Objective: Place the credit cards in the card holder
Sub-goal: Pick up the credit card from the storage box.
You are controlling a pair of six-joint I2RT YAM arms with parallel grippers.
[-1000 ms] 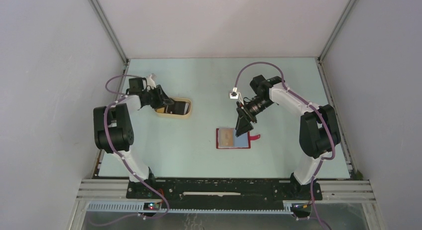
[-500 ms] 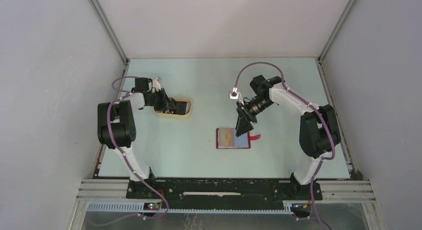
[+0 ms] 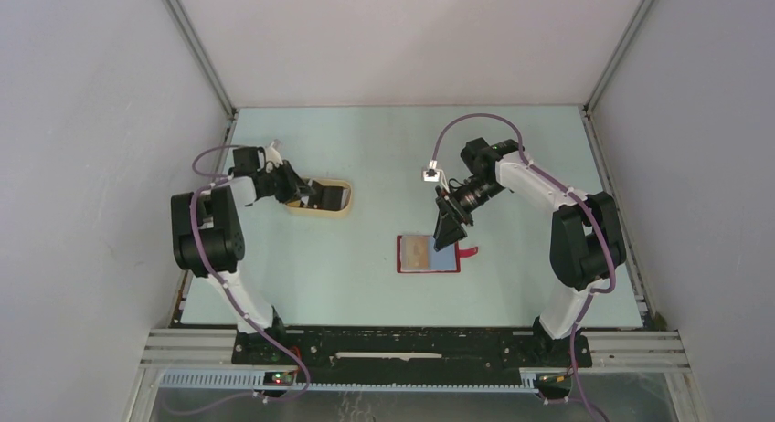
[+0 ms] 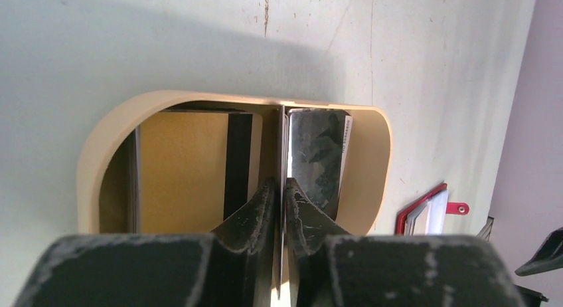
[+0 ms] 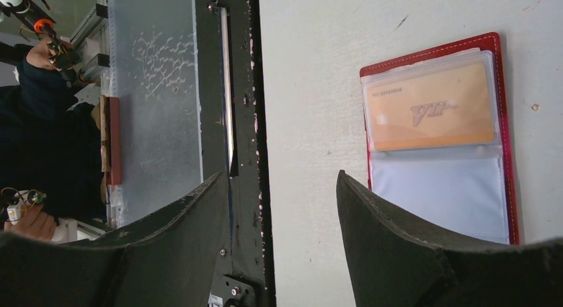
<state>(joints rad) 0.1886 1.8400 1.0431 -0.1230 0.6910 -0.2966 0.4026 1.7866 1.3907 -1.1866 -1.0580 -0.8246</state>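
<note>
Nearest, both arm bases sat on a black rail (image 3: 411,344) along the table's near edge. Just beyond, the holder (image 3: 428,254) lay open and flat, its red tab (image 3: 468,251) sticking out to the right. One clear sleeve held a gold card (image 5: 431,107), and a pale-blue sleeve (image 5: 438,194) lay beside it. The right gripper (image 3: 448,228) hung over the holder's right part, fingers spread wide and gripping nothing. It did not touch the holder.

Farther back on the left stood the tan tray (image 4: 93,161). A striped card (image 4: 192,167), yellow with a black band, lay in its left part. The left gripper (image 4: 280,184) was inside the tray, fingers pressed almost together and pinching a thin card (image 4: 284,141) seen edge-on. A grey card (image 4: 315,161) showed just right of that edge. Whether the two were one card could not be told.

The table (image 3: 366,148) was pale green and lightly scuffed. Plain grey walls (image 3: 411,38) closed it in on three sides.
</note>
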